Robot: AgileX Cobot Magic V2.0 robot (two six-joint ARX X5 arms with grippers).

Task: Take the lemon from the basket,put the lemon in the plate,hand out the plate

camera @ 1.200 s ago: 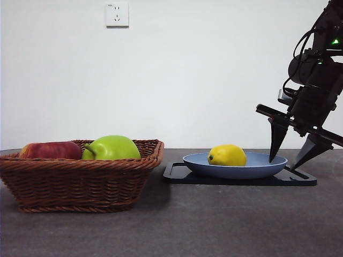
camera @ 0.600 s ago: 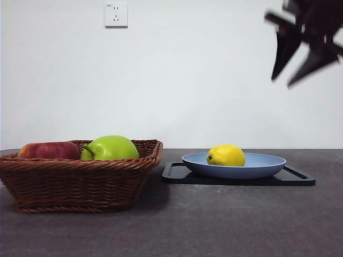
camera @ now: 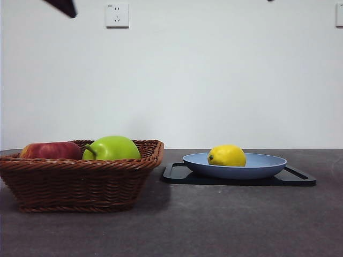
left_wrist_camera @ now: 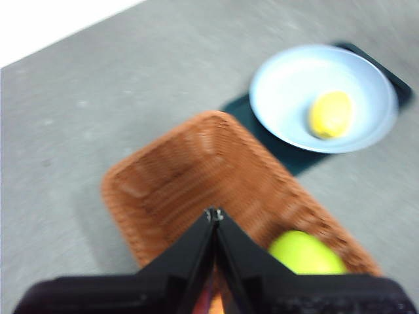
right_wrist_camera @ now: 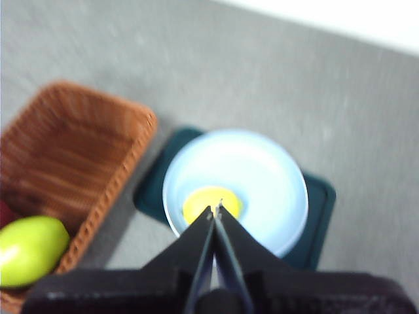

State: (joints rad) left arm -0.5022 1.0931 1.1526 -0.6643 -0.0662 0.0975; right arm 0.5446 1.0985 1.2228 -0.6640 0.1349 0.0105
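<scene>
Yellow lemon (right_wrist_camera: pixel 211 203) in plate (right_wrist_camera: pixel 262 176), well below right tool (right_wrist_camera: pixel 215 210); both tools closed, empty.

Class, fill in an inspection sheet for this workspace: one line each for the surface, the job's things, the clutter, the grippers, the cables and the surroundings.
Surface: grey table, matte, no spills seen.
Job's things: lemon lies in the blue plate; plate sits on a black tray; wicker basket stands beside the tray, apart from it.
Clutter: green fruit and red apple in the basket.
Grippers: left gripper shut, raised above the basket; right gripper shut, raised above the plate; neither holds anything.
Cables: nothing seen.
Surroundings: plain white wall with a socket.
</scene>
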